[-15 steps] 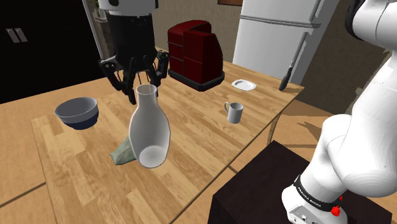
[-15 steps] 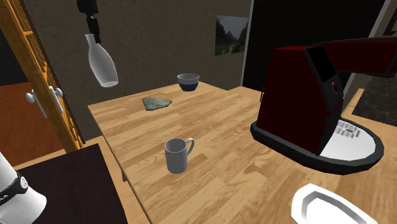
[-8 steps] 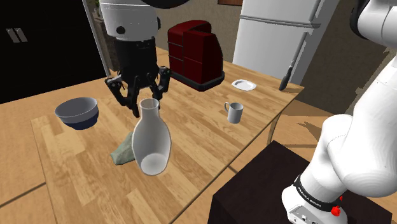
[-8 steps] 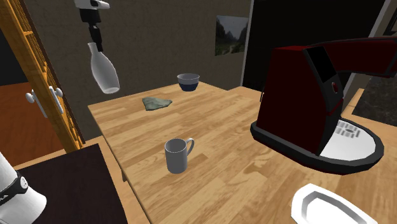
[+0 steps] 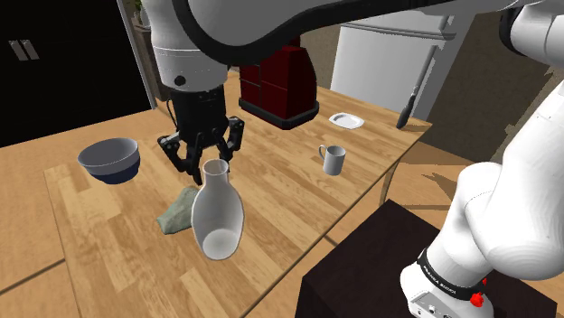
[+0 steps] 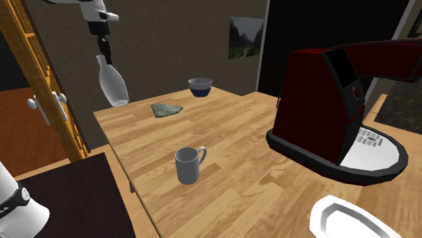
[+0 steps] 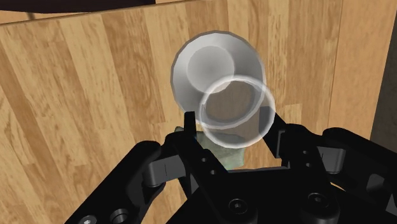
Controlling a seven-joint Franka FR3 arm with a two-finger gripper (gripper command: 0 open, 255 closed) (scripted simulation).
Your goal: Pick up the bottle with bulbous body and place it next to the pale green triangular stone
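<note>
Wood-grain kitchen table (image 5: 280, 194) with a black area behind it. The white, glassy bulbous-bodied bottle (image 5: 217, 215) hangs clear above the table, close over the pale green triangular stone (image 5: 172, 217). Judged rigid, smooth and probably fragile (slip risk), so the narrow neck is the soundest hold. The black two-finger tool (image 5: 208, 161) is clamped narrowly on that neck.

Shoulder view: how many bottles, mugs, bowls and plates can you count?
Bottle: 1
Mug: 1
Bowl: 1
Plate: 1
Total: 4
</note>
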